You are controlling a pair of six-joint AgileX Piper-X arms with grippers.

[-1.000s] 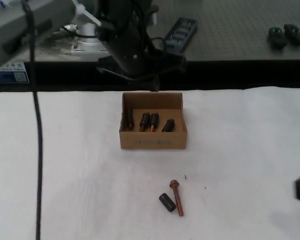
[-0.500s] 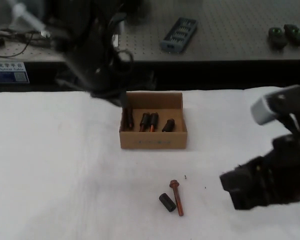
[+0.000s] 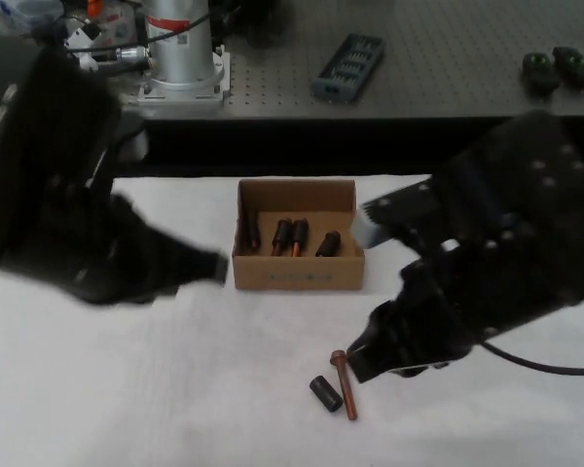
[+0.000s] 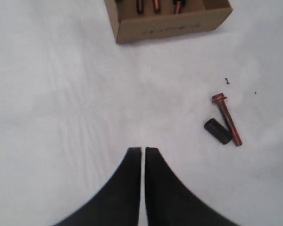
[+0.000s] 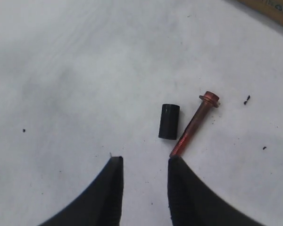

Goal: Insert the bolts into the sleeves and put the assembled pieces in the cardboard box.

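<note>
While four assembled pieces (image 3: 292,236) lie in the cardboard box (image 3: 298,273), you are on the last pair. The bolt (image 5: 194,123) and the sleeve (image 5: 169,121) lie side by side on the white cloth (image 5: 61,70), in front of the box. Your right gripper (image 5: 146,162) hovers just beside them, fingers apart. Your left gripper (image 4: 143,151) hangs farther off, fingers together. The next move likely calls for closing on the sleeve or the bolt squarely.
</note>
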